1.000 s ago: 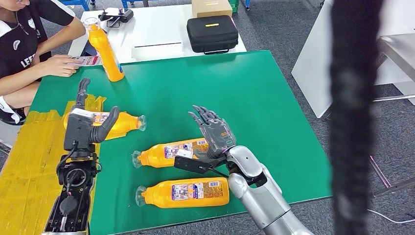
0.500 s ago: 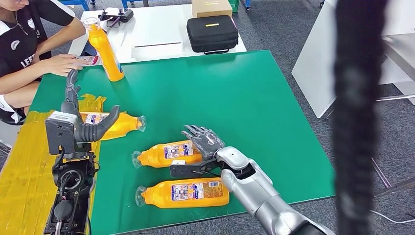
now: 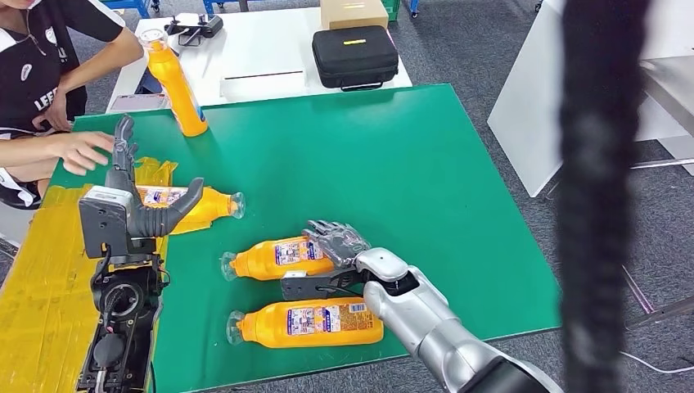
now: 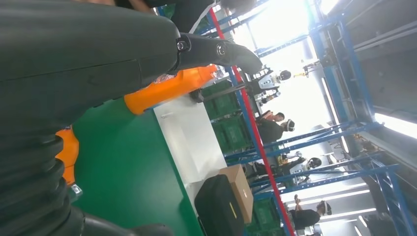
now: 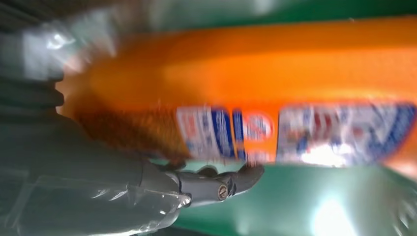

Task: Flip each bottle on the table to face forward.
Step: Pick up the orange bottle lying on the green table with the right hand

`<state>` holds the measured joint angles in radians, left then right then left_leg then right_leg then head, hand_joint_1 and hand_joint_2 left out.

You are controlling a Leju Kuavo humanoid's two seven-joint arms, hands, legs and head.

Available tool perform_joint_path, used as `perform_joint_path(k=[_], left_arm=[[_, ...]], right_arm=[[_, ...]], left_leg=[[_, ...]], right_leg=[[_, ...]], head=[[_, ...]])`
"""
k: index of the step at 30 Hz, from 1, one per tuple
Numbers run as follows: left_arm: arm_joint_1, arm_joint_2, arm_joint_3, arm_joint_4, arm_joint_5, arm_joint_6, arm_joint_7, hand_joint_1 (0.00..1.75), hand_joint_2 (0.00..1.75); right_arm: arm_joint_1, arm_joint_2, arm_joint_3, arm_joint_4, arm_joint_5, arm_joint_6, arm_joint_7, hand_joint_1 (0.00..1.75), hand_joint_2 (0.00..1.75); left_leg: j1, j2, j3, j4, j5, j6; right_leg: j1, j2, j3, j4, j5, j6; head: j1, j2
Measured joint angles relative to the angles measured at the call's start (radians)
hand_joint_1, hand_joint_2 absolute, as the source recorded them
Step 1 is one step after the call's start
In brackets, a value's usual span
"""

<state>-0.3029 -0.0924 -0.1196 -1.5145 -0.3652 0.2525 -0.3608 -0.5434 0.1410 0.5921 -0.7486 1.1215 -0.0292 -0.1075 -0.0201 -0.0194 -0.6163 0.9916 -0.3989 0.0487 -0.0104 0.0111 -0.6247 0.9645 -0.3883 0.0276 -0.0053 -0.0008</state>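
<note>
Head view: three orange plastic bottles with printed labels lie on their sides on the green table (image 3: 425, 164), two necks pointing left and the far-left bottle's pointing right. The far-left bottle (image 3: 200, 207) sits at the yellow taped edge, the middle bottle (image 3: 274, 258) lies between the other two, and the near bottle (image 3: 315, 321) lies by the front edge. A fourth orange bottle (image 3: 176, 82) stands upright at the far left. They look like light, stiff, smooth plastic, likely to roll and slip, so the broad labelled body is the place to hold. The right hand (image 3: 335, 246) rests on the middle bottle's base end with fingers draped over it; whether it truly grips I cannot tell. The left hand (image 3: 135, 213) hovers released, fingers spread, holding nothing, over the far-left bottle. A person's hand (image 3: 78, 150) reaches in at far left.

Left wrist view: the upright bottle shows orange past the thumb.

Right wrist view: blurred, the label and orange body lie against the palm
</note>
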Motion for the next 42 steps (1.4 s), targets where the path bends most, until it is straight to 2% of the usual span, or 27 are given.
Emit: perform_joint_path(k=[2,3,4,13,17,23,28,31,33,37,42], left_arm=[[-0.001,-0.002,-0.005,0.003,0.001,0.0,0.0,0.0,1.75],[-0.002,-0.003,-0.007,0.005,0.002,0.0,0.0,0.0,1.75],[-0.003,-0.004,-0.01,0.007,0.003,0.0,0.0,0.0,1.75],[-0.01,-0.011,-0.017,0.02,0.004,0.001,0.0,0.0,1.75],[-0.012,-0.011,-0.02,0.029,0.004,0.0,0.0,0.0,1.75],[-0.006,-0.013,-0.02,0.036,0.004,0.006,0.0,0.0,1.75],[0.004,-0.013,-0.02,0.036,0.008,0.01,-0.002,0.0,1.75],[0.005,-0.013,-0.019,0.036,0.012,0.008,-0.004,0.0,1.75],[0.005,-0.013,-0.019,0.036,0.02,0.004,-0.007,0.0,1.75],[0.002,-0.013,-0.02,0.046,0.053,-0.025,-0.018,0.0,1.75],[-0.005,-0.01,-0.04,0.075,0.111,-0.122,-0.014,0.0,1.75]], right_arm=[[-0.019,0.008,0.001,0.039,0.001,0.009,0.022,1.3,1.75],[-0.03,0.011,0.001,0.057,0.002,0.013,0.033,1.61,1.75],[-0.039,0.015,0.001,0.074,0.003,0.016,0.041,1.69,1.75],[-0.082,0.031,0.004,0.152,0.003,0.018,0.058,1.75,1.75],[-0.086,0.034,0.004,0.168,-0.002,-0.021,0.063,1.75,1.75],[-0.055,0.037,-0.029,0.16,-0.052,-0.2,0.067,1.75,1.75],[-0.005,0.036,-0.09,0.06,-0.095,-0.383,0.046,1.75,1.75],[0.018,0.036,-0.123,0.0,-0.119,-0.437,0.022,1.75,1.75],[0.039,0.035,-0.143,-0.04,-0.154,-0.484,-0.017,1.75,1.75],[0.092,0.037,-0.186,-0.141,-0.279,-0.626,-0.168,1.75,1.75],[0.149,0.053,-0.247,-0.239,-0.387,-0.666,-0.363,1.75,1.75]], left_leg=[[0.0,0.0,0.0,0.0,0.0,0.0],[0.0,0.0,0.0,0.0,0.0,0.0],[0.0,0.0,0.001,0.0,0.0,0.0],[0.0,0.0,0.003,0.0,0.0,0.0],[0.0,0.0,0.004,0.0,0.0,0.0],[0.0,0.0,0.003,0.0,0.0,0.0],[0.0,0.0,0.002,0.0,0.0,0.0],[0.0,0.0,0.001,0.0,0.0,0.0],[0.0,0.0,0.001,0.0,0.0,0.0],[0.0,0.0,0.0,0.0,0.0,0.0],[0.0,0.0,0.0,0.0,0.0,0.0]], right_leg=[[0.0,0.0,0.0,0.0,0.0,0.0],[0.0,0.0,0.0,0.0,0.0,0.0],[0.0,0.0,0.0,0.0,0.0,0.0],[0.0,0.0,0.003,0.0,0.0,0.0],[0.0,0.0,0.004,0.0,0.0,0.0],[0.0,0.0,0.003,0.0,0.0,0.0],[0.0,0.0,0.002,0.0,0.0,0.0],[0.0,0.0,0.001,0.0,0.0,0.0],[0.0,0.0,0.001,0.0,0.0,0.0],[0.0,0.0,0.0,0.0,0.0,0.0],[0.0,0.0,0.0,0.0,0.0,0.0]], head=[[0.0,0.0],[0.0,0.0],[0.0,0.0],[0.0,0.0],[0.0,0.0],[0.0,0.0],[0.0,0.0],[0.0,0.0],[0.0,0.0],[0.0,0.0],[0.0,0.0]])
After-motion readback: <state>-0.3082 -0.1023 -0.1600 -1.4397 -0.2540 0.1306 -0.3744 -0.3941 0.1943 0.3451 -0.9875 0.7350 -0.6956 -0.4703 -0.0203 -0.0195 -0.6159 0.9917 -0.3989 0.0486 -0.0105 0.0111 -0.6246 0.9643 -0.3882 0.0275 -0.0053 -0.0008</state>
